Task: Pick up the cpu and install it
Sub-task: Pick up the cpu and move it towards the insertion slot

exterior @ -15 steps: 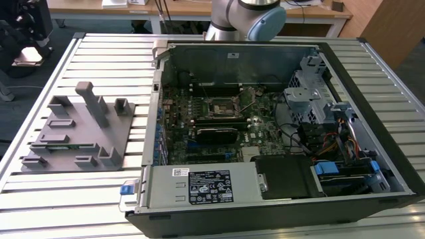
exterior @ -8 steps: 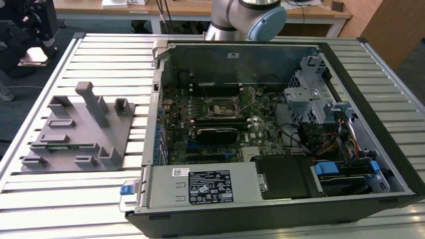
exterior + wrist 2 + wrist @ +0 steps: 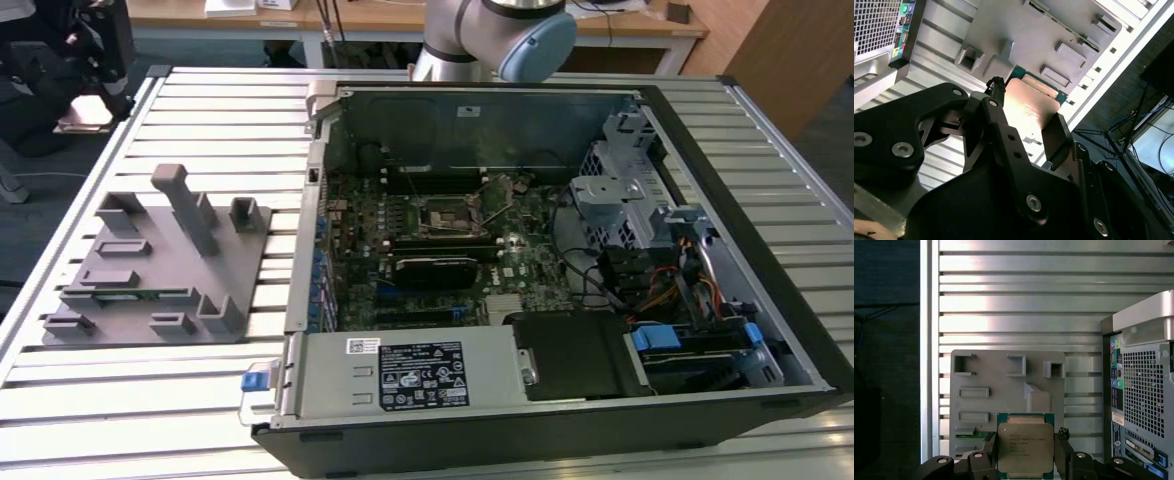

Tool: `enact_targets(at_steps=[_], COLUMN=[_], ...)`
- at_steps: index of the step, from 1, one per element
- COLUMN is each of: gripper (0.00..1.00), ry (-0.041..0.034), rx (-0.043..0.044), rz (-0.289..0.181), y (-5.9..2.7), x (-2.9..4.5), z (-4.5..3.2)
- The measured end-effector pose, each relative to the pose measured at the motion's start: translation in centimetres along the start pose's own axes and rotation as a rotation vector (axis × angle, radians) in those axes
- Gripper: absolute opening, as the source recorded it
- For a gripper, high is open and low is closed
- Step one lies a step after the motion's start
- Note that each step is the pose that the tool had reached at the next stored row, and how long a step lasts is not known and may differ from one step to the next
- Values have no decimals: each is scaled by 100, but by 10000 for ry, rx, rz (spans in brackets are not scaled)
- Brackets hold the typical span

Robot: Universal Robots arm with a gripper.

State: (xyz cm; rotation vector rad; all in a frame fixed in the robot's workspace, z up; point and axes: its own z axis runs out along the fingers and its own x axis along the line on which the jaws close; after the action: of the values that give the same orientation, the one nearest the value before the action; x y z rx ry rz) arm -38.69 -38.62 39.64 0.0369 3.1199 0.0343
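Cpu (image 3: 1025, 450) is held clamped between the fingers (image 3: 1063, 452) of the gripper (image 3: 1025, 442), raised above the grey fixture (image 3: 984, 370). Pick-up is judged done, and installation calls for square alignment over the socket (image 3: 447, 213) in the case (image 3: 481, 125) beside the fixture.

Slatted table (image 3: 147, 410) bears grey fixture (image 3: 160, 270) and computer case (image 3: 481, 130).

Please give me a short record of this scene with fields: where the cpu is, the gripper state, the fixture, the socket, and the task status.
cpu: between the fingers of the gripper, over the grey fixture
gripper: shut on the cpu, on two opposite edges
grey fixture: on the slatted table, beside the computer case
socket: inside the open computer case
task status: cpu held, not yet installed
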Motion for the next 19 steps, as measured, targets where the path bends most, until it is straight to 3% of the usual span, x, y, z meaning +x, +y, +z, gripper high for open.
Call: enact_targets(at_steps=[19], gripper=[54], ry=[0], rx=[0], rz=[0], y=[9], x=[-381], z=[17])
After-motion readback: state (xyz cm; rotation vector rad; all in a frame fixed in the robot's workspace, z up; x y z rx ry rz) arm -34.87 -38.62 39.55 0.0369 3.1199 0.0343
